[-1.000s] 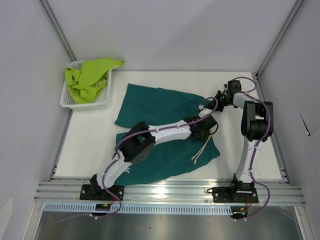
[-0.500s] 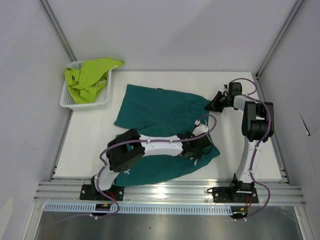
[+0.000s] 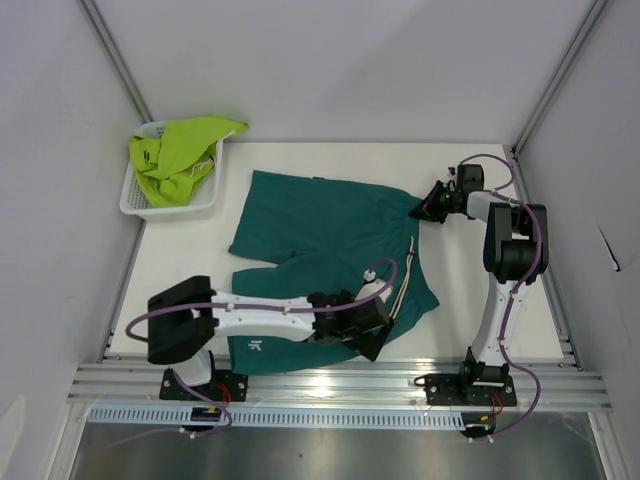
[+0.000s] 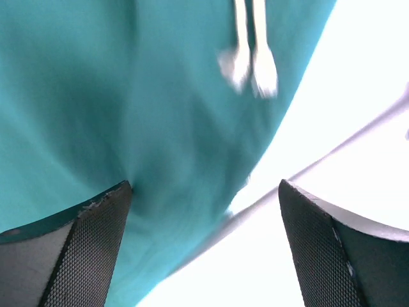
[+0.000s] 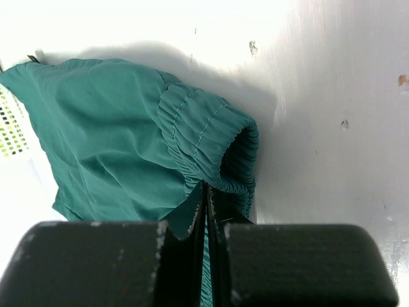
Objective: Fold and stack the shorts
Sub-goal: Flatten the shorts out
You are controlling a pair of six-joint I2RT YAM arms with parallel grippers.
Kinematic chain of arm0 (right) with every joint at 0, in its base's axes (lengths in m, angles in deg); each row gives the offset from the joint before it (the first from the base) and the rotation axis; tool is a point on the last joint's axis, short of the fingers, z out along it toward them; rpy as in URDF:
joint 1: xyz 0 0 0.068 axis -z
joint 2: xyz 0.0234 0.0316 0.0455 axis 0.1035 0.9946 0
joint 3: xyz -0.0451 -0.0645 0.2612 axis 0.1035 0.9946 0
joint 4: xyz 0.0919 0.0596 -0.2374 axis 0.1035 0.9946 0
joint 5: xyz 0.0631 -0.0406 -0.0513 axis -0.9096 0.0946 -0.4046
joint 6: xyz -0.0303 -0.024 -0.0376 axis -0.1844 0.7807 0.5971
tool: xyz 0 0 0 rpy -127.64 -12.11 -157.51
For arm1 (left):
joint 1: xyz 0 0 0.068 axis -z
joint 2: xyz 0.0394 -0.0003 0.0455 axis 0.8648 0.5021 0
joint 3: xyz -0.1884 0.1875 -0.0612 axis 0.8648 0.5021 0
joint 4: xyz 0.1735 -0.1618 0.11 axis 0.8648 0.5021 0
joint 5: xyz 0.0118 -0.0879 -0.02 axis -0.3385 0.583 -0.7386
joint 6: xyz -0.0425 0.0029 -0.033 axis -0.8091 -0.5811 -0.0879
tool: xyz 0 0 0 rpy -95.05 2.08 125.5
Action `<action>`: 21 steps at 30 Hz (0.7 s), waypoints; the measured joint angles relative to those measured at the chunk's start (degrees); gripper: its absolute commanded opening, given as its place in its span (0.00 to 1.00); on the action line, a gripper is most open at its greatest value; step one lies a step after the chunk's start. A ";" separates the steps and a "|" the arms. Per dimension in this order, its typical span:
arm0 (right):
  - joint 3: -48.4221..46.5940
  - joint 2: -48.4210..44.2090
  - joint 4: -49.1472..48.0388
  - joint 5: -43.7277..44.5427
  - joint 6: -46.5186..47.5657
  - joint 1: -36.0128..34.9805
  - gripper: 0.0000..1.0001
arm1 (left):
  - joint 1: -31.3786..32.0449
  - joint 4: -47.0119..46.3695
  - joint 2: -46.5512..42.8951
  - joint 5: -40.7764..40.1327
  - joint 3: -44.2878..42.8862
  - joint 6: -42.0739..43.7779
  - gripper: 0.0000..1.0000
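Note:
The dark teal shorts [image 3: 320, 235] lie spread flat mid-table, their pale drawstring [image 3: 405, 285] trailing toward the near right hem. My left gripper [image 3: 378, 322] hovers open over that near right edge, with nothing between its fingers [image 4: 70, 249]. The left wrist view shows teal fabric [image 4: 128, 96] and the drawstring ends [image 4: 252, 64] ahead. My right gripper [image 3: 425, 208] is shut on the gathered waistband corner [image 5: 211, 137] at the far right of the teal shorts. The lime shorts [image 3: 180, 155] lie bunched in the basket.
A white mesh basket [image 3: 190, 208] stands at the far left corner, with lime fabric spilling over its rim. An aluminium rail [image 3: 340, 380] runs along the near edge by the arm bases. Grey walls close in both sides.
My left gripper opened, let go of the teal shorts and drew back toward the near edge as the arm swung low. The shorts now lie flatter. The right gripper kept its grip.

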 measured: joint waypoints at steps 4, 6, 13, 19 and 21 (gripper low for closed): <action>0.17 -0.02 -1.09 0.55 0.00 -0.02 0.05 | 1.88 -2.10 -5.81 2.64 8.07 -1.27 0.98; 0.28 -0.02 -1.46 0.63 0.00 -0.02 0.04 | 2.36 -2.56 -8.79 3.17 12.79 -2.19 0.98; -0.26 -0.02 -1.03 2.82 -1.42 0.00 0.02 | 1.57 3.80 -27.41 0.98 19.98 -5.79 0.99; -5.90 0.15 6.08 11.58 -1.79 0.09 0.04 | -5.35 5.66 -37.38 0.63 21.90 -6.51 0.99; -10.60 1.81 10.12 14.19 -1.57 0.48 0.04 | -9.25 6.12 -40.09 1.03 24.02 -6.54 0.99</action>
